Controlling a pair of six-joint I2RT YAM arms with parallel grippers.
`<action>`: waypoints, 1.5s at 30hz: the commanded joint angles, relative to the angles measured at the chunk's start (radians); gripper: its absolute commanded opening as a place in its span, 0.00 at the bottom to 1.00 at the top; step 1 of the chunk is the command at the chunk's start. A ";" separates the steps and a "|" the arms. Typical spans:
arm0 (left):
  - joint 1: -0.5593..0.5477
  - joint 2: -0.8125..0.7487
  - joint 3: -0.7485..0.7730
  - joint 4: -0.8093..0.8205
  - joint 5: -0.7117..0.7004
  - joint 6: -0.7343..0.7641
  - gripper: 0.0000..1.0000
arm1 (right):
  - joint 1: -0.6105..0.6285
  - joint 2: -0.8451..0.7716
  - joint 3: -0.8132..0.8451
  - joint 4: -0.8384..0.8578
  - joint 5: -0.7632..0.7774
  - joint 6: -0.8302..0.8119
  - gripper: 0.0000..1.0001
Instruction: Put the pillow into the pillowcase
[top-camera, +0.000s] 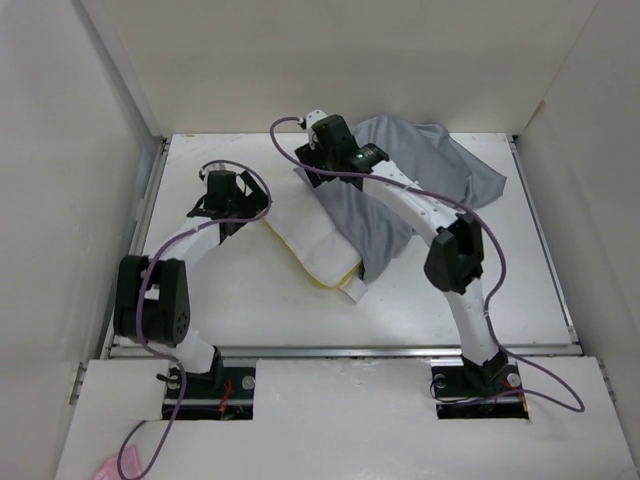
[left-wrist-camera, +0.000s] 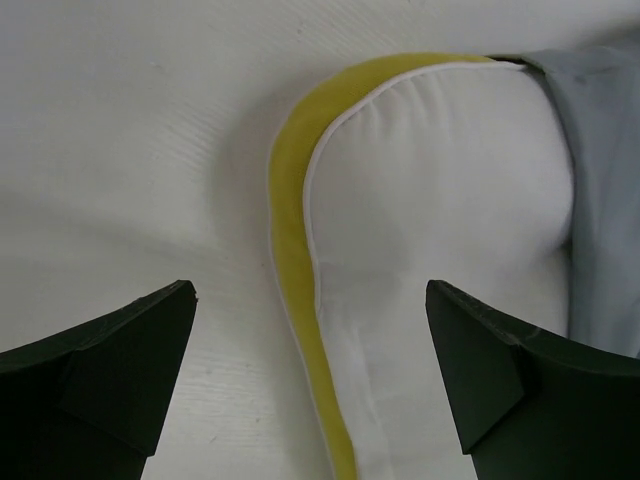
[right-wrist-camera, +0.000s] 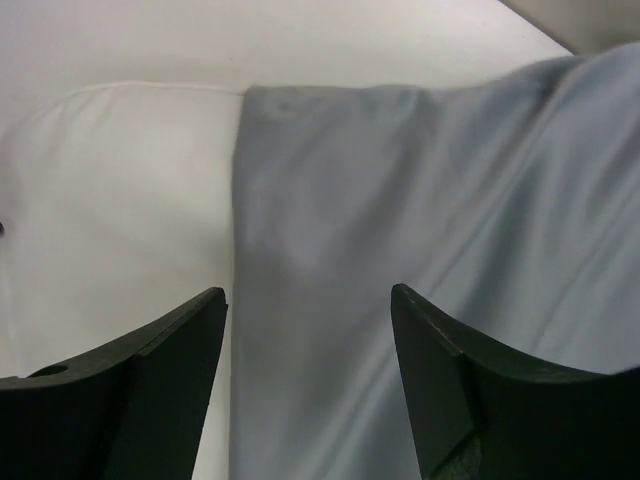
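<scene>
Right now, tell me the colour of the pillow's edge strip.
The edge strip is yellow; the left wrist view shows it best.

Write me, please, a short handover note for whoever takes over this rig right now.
Left gripper: open, holding nothing, over the yellow-edged corner of the pillow.
Right gripper: open, holding nothing, above the pillowcase edge where it crosses the pillow.
Things: both lie on the table. The grey case covers the pillow's right part and the left part sticks out.
Done: the pillow seems partly in.
Left: probably grip the case's edge and draw it over the exposed part.
</scene>
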 joint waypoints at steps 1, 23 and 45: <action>0.000 0.077 0.082 0.131 0.169 0.051 1.00 | 0.026 0.101 0.209 -0.041 0.095 -0.040 0.71; -0.009 0.274 0.193 0.209 0.328 0.142 0.16 | 0.044 0.372 0.326 0.103 0.288 -0.030 0.50; -0.120 0.061 0.167 0.483 0.410 0.022 0.00 | 0.076 0.057 0.395 -0.107 -0.953 -0.039 0.00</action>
